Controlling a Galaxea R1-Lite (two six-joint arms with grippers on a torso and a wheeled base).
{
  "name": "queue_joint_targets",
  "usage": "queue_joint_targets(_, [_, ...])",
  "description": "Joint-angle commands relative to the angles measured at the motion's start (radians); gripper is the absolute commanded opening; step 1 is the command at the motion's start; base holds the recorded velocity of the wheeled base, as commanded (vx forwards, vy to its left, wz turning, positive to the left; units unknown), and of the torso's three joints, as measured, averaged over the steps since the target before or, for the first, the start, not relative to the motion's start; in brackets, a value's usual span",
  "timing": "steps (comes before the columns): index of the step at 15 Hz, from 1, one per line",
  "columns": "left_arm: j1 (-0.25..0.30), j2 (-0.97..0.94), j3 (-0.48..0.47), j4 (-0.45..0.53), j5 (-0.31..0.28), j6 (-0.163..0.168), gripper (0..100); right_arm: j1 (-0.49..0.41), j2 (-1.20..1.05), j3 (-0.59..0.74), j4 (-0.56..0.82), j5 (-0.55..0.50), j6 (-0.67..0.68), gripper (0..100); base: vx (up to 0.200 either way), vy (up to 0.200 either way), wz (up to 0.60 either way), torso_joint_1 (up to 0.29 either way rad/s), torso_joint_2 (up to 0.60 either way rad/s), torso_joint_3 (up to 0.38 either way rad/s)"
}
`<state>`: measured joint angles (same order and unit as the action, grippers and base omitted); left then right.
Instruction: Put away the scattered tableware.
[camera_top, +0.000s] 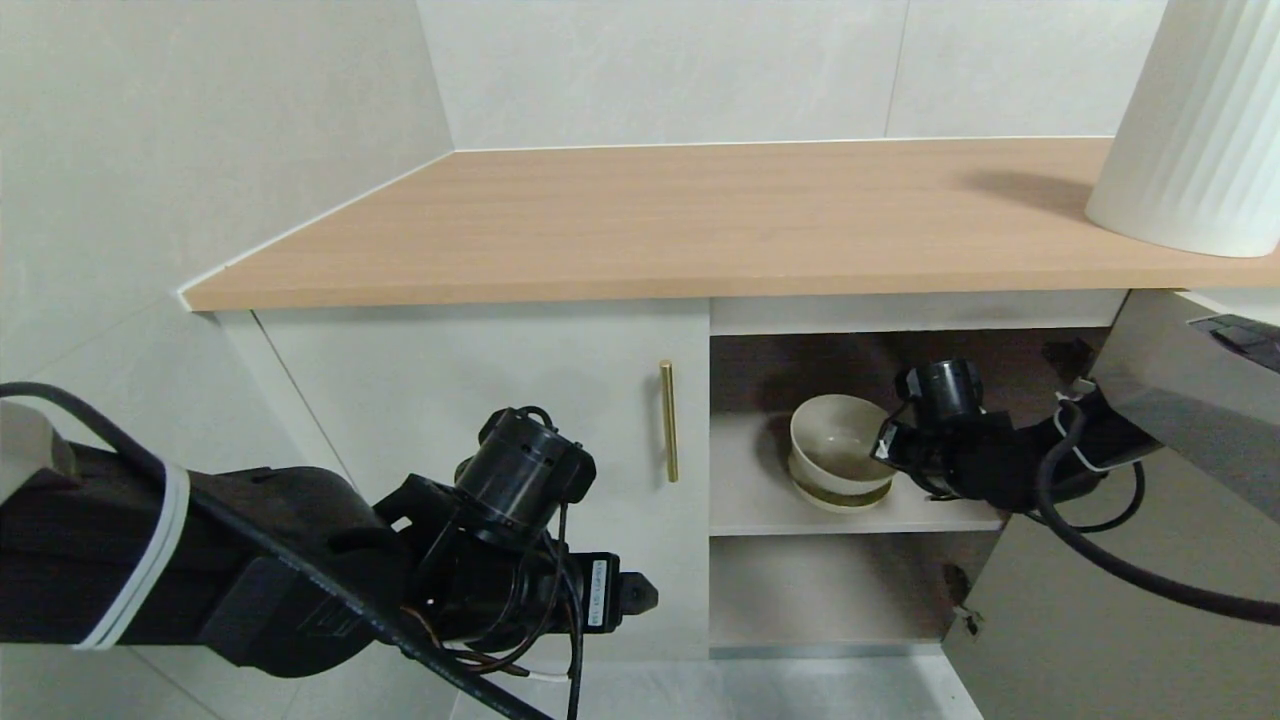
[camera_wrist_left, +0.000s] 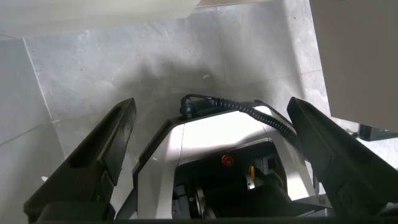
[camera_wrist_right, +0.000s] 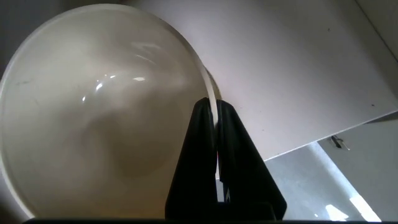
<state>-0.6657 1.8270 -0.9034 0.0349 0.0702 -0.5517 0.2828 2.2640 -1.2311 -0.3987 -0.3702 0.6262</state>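
Note:
A cream bowl (camera_top: 838, 443) sits tilted on top of another dish on the upper shelf (camera_top: 760, 500) inside the open cabinet, below the wooden counter. My right gripper (camera_top: 888, 448) is inside the cabinet, shut on the bowl's rim; in the right wrist view the black fingers (camera_wrist_right: 205, 134) pinch the rim of the bowl (camera_wrist_right: 93, 112). My left gripper (camera_wrist_left: 211, 168) hangs low in front of the shut left cabinet door, open with nothing between its fingers (camera_wrist_left: 106, 155), pointing at the floor.
A wooden countertop (camera_top: 700, 220) spans above the cabinet, with a white ribbed vessel (camera_top: 1200, 130) at its right end. The left door has a brass handle (camera_top: 668, 420). The right cabinet door (camera_top: 1190, 400) stands open at the right. A lower shelf (camera_top: 820, 600) lies beneath.

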Motion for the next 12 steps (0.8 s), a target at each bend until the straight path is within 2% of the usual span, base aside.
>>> queue_joint_targets(1, [0.000, 0.000, 0.000, 0.000, 0.000, -0.001, 100, 0.001, 0.037, -0.024, 0.000, -0.010, 0.003, 0, 0.000, 0.000, 0.00, 0.000, 0.00, 0.000])
queue_joint_targets(12, [0.000, 0.001, 0.000, 0.000, 0.000, -0.001, 100, 0.012, 0.057, -0.042, 0.003, -0.033, 0.004, 0, 0.000, 0.000, 0.00, 0.000, 0.00, 0.000])
